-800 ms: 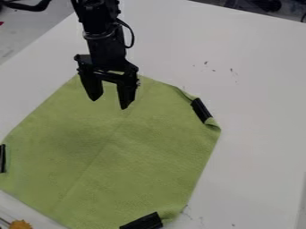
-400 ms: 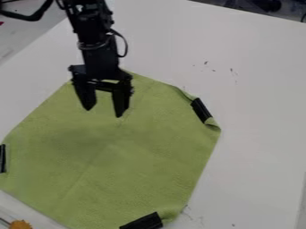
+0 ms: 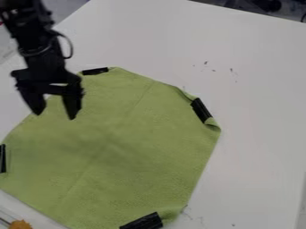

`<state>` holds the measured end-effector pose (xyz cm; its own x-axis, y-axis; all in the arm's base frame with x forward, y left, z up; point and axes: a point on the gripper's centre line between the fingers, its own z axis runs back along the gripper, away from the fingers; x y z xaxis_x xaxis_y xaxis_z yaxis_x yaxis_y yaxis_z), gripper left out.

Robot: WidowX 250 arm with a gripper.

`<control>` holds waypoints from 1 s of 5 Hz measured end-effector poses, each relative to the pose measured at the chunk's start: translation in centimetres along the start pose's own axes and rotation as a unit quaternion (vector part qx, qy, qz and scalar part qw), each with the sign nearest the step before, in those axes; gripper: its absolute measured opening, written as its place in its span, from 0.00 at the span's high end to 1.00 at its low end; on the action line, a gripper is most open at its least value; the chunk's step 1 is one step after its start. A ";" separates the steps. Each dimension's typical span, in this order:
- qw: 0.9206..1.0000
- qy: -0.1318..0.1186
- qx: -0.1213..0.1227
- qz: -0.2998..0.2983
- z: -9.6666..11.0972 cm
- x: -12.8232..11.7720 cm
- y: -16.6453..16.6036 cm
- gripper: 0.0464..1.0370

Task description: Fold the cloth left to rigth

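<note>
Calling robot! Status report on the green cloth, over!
Gripper open, empty. Green cloth spread out, not folded over. Black pieces at its corners, might get in the way.

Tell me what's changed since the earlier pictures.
The gripper has moved toward the left of the view, open and holding nothing, revealing a black piece at the top edge of the green cloth. The cloth lies spread out as before, its other black pieces unmoved.
</note>
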<state>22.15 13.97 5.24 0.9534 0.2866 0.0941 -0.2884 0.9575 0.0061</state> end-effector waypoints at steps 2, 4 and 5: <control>0.998 0.022 0.042 0.037 -1.1 -5.3 3.6 0.04; 0.996 0.033 0.072 0.046 -1.5 -7.4 5.1 0.04; 0.995 0.049 0.069 0.045 -2.4 -7.8 5.5 0.04</control>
<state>13.29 17.09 2.11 0.9254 0.3789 0.0036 -0.3757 0.9161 0.1398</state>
